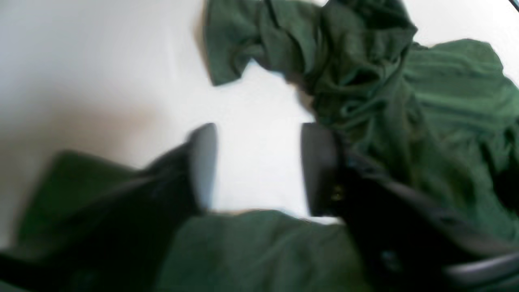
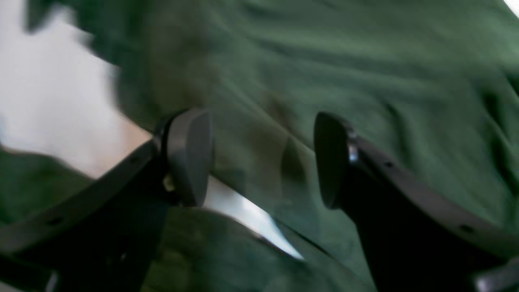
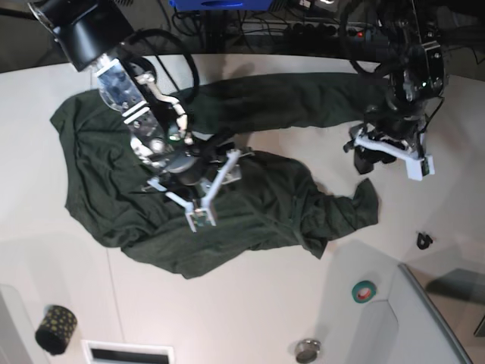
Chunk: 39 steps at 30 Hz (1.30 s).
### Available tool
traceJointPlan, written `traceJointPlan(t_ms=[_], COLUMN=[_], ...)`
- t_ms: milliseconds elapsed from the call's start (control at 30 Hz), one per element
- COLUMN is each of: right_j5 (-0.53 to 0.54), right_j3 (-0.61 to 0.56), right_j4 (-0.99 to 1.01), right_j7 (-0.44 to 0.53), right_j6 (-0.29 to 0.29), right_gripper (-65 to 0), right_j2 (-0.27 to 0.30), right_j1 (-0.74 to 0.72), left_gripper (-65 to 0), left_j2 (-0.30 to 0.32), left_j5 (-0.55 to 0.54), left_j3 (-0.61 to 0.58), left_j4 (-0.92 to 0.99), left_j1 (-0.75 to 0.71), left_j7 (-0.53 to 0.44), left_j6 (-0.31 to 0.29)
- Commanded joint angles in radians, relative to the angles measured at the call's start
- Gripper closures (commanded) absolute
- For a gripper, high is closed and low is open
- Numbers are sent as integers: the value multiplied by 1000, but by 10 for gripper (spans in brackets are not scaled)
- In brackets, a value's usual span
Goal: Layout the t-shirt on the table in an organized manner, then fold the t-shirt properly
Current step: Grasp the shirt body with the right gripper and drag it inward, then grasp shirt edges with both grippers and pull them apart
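While the t-shirt (image 3: 227, 205) lies rumpled across the table (image 3: 250, 311) at frame centre, layout is unfinished and folding not begun. Left gripper (image 1: 257, 168): parted over bare tabletop, grasping nothing. Right gripper (image 2: 261, 158): parted above cloth, empty. Sleeves and collar indistinct; wrist views blurred.

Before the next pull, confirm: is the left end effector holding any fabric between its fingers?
No. In the left wrist view the left end effector stands open over bare white table, with the t-shirt beside it.
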<state>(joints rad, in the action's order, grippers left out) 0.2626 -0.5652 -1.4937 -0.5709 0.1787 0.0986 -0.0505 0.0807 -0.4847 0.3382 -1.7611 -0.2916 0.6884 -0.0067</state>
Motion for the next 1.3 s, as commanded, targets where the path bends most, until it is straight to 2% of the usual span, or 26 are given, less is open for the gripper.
traceJointPlan(t_ms=[0,67,133,233,433,600,667,767,867,933,1200,1267], right_j5=[-6,-6,-6,-6,-6,-9,-9,-9,-9,-9,-7,-7], right_j3=[34,93,152,218,267,267,267,267,267,267,305,305], right_j4=[-52,-100,-124,-132,-132,-132,-132,-132,-132,-132,-130,-130], right_j7=[32,32,32,32,36,36,36,38,38,38,38,38], right_j6=[2,2,2,0,-3,-3,-3,-3,-3,-3,-5,-5], right_gripper=[-366,-366,-366,-366,-366,-366,-366,-366,-366,-366,-366,-366], right_j2=[17,59,85,112,112,112,112,112,112,112,114,114], right_j1=[-4,41,80,120,169,171,168,165,163,162,165,165], left_gripper=[-397,-490,-532,-532,-532,-528,-482,-337,-234,-204,-184,-107], left_j2=[-6,-22,-23,-35,-52,-52,-54,-65,-66,-71,-83,-80], left_j5=[-10,-10,-10,-10,-12,-13,-13,-12,-12,-12,-12,-12], left_j3=[-9,-32,-61,-123,-195,-258,-256,-255,-256,-256,-247,-245], left_j4=[-6,22,53,102,252,284,286,289,340,370,387,387], left_j1=[32,75,116,182,297,342,348,365,378,397,398,398], left_j7=[-2,3,3,3,0,-2,-2,-2,-2,-2,-2,-2], left_j6=[-5,-5,-3,0,75,156,167,167,167,167,173,173])
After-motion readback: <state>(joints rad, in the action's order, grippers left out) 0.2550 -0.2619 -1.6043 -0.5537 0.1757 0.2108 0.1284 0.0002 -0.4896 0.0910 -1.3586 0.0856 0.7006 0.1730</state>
